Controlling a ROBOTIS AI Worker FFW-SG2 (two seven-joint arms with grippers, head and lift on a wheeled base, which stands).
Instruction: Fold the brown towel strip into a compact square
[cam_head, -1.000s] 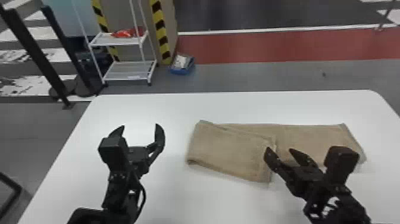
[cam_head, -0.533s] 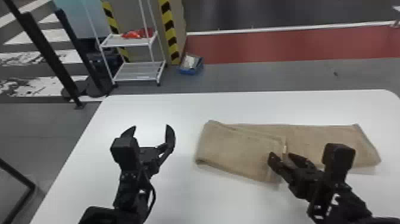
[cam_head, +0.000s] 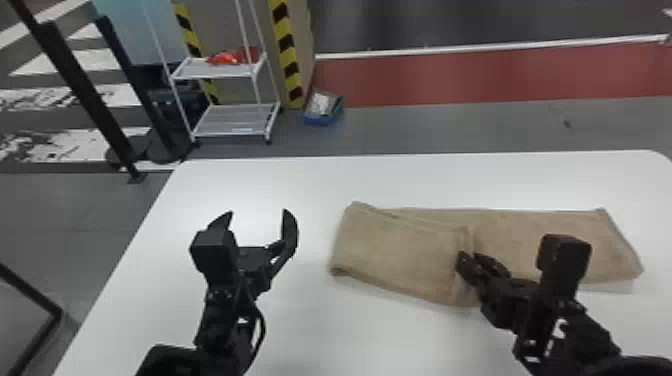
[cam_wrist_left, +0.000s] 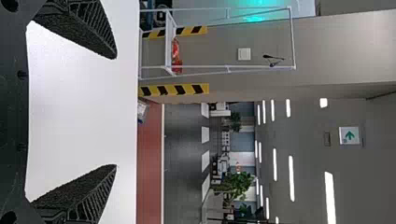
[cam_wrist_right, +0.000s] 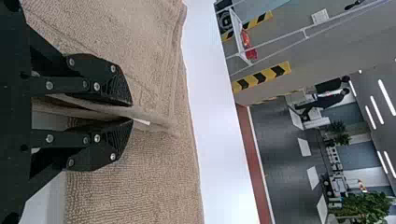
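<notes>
Brown towel strip (cam_head: 400, 255): on the table, from about the middle over to the right side, longer side to side than near to far.
Fold: the left part of the towel is doubled over, so a flap lies on top; the right part lies out flat past the flap.
Right claw (cam_head: 469, 256): at the flap's right end, near the middle of the towel strip.
Right claw's grip: in its wrist view, the right claw (cam_wrist_right: 132, 112) has a thin bit of towel pinched between its two black fingers, and more towel lies on both sides.
Left claw (cam_head: 258, 212): over the left part of the table, well apart from the towel, with nothing in it.
Left claw's fingers: spread wide, with a big gap.
Table (cam_head: 300, 330): white and flat.
Floor past the table: a white rack (cam_head: 235, 120) at the far left, and a blue box (cam_head: 322, 120) just right of it.
</notes>
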